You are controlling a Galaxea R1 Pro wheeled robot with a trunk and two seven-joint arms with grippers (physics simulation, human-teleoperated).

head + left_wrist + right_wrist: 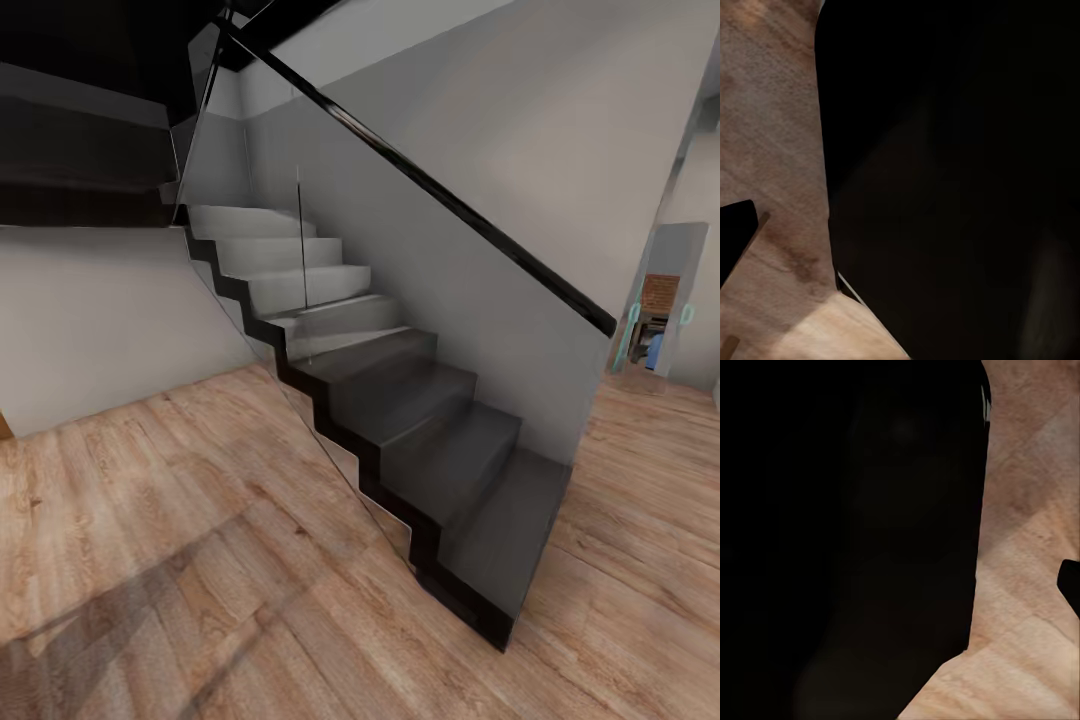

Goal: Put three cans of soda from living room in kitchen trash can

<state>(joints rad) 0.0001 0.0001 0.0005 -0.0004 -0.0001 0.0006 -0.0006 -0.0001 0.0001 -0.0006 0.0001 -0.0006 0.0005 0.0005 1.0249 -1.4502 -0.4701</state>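
Robot in transit beside a staircase, soda cans and trash can out of sight.

Both wrist views show a large black shape over wood-plank floor (772,150); whether either pincer is apart or together cannot be told. Ahead, a dark staircase (430,440) with black handrail (450,200) rises leftward; a doorway (660,300) opens far right.

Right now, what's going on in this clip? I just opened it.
Nothing is being handled at this moment; the robot appears to be in transit. The head view faces a dark staircase with a glass side panel and black handrail, standing on a wood-plank floor. A doorway at the right gives a glimpse of brick and something blue beyond. Both wrist views show dark shapes over the same wood floor, too dark to read the grippers.
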